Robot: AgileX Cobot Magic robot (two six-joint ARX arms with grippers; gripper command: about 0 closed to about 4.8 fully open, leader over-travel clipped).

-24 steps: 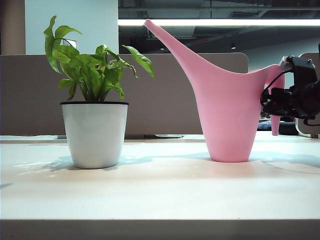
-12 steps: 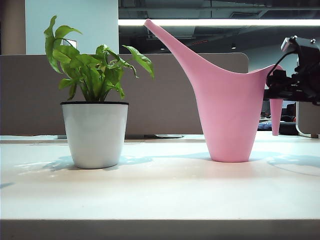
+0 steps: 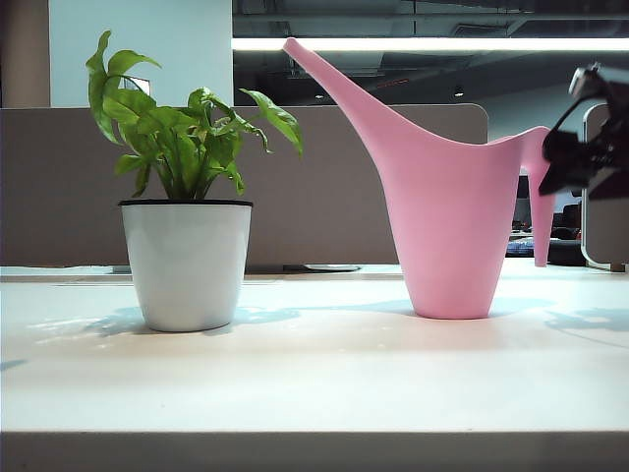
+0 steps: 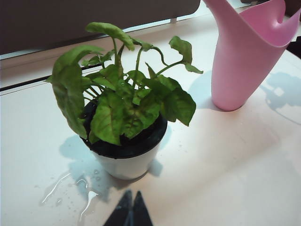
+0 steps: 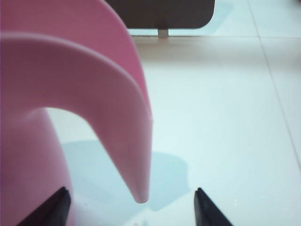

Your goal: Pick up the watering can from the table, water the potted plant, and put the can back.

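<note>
The watering can (image 3: pixel 447 226) is standing upright on the table (image 3: pixel 314 379), well to the right of the potted plant (image 3: pixel 187 197), and water is pooling beside the pot, so watering and putting back look done. The right gripper (image 5: pixel 131 207) is sitting just behind the can's handle with its jaws spread wide, holding nothing. The left gripper (image 4: pixel 130 213) is hovering near the plant, tips pressed together, empty. Only clearing away seems left.

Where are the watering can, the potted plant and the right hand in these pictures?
watering can (image 3: pixel 447 236): exterior view, middle of its pink body.
potted plant (image 3: pixel 187 264): exterior view, front of its white pot.
right hand (image 5: pixel 131 207): right wrist view, midway between its open fingertips, under the handle tip.
</note>
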